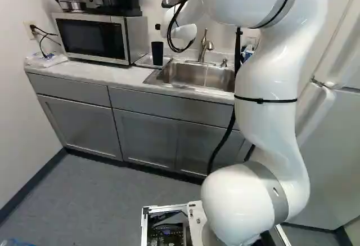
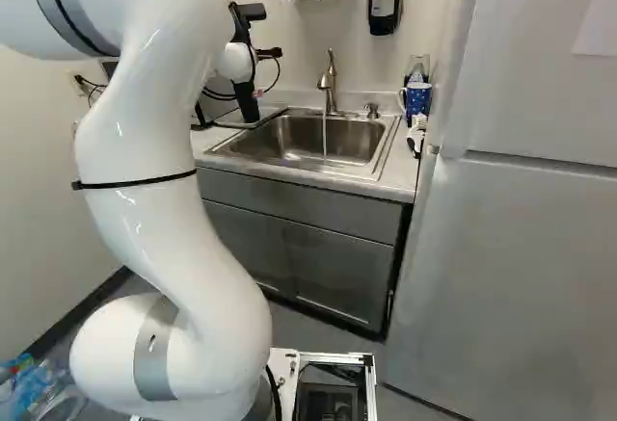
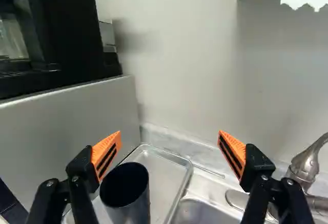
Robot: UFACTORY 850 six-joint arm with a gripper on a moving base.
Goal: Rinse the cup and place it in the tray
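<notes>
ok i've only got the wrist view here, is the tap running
Observer: Yes, the right base view shows a thin stream of water falling from the tap into the sink.
Operator: and what's on the counter at the fridge end
Observer: A patterned blue mug, between the sink and the fridge.
Operator: microwave door open or shut
Observer: Shut, the left base view shows the front of the microwave closed.
</notes>
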